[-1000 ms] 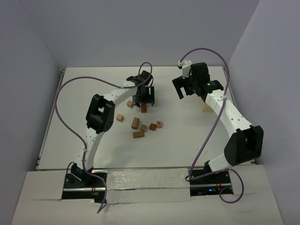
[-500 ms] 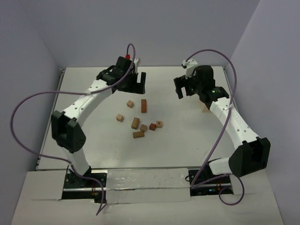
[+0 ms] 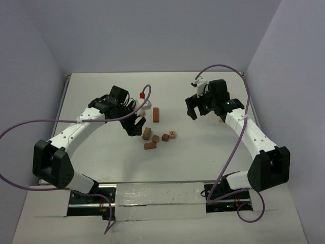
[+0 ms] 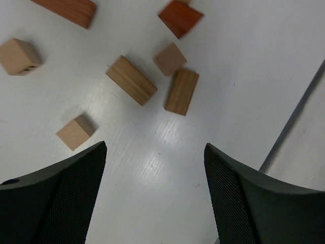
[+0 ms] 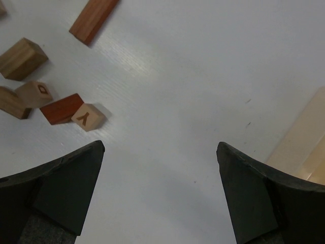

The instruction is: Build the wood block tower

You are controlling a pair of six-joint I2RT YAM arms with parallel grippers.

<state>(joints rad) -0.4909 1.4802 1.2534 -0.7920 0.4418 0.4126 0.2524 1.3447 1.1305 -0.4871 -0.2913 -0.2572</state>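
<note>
Several small wood blocks lie loose on the white table, none on another. The top view shows a reddish bar (image 3: 156, 114), a tan block (image 3: 147, 133), a red cube (image 3: 165, 137), a lettered cube (image 3: 173, 134) and a short bar (image 3: 150, 146). My left gripper (image 3: 136, 126) is open and empty, raised over the left edge of the cluster. Its wrist view shows a small tan cube (image 4: 75, 132) just ahead of its left finger (image 4: 61, 193) and a tan bar (image 4: 131, 80). My right gripper (image 3: 196, 111) is open and empty, right of the blocks. Its view shows the lettered cube (image 5: 89, 117). No tower stands.
A pale wooden tray (image 3: 221, 118) shows partly behind the right arm, and its edge shows at the right of the right wrist view (image 5: 304, 147). Purple cables loop over both arms. The table's raised rim (image 3: 65, 96) runs along the left side.
My left gripper has left the reddish bar lying on the table, swung to the back, then come nearer at the left of the blocks. My right gripper has shifted slightly nearer.
</note>
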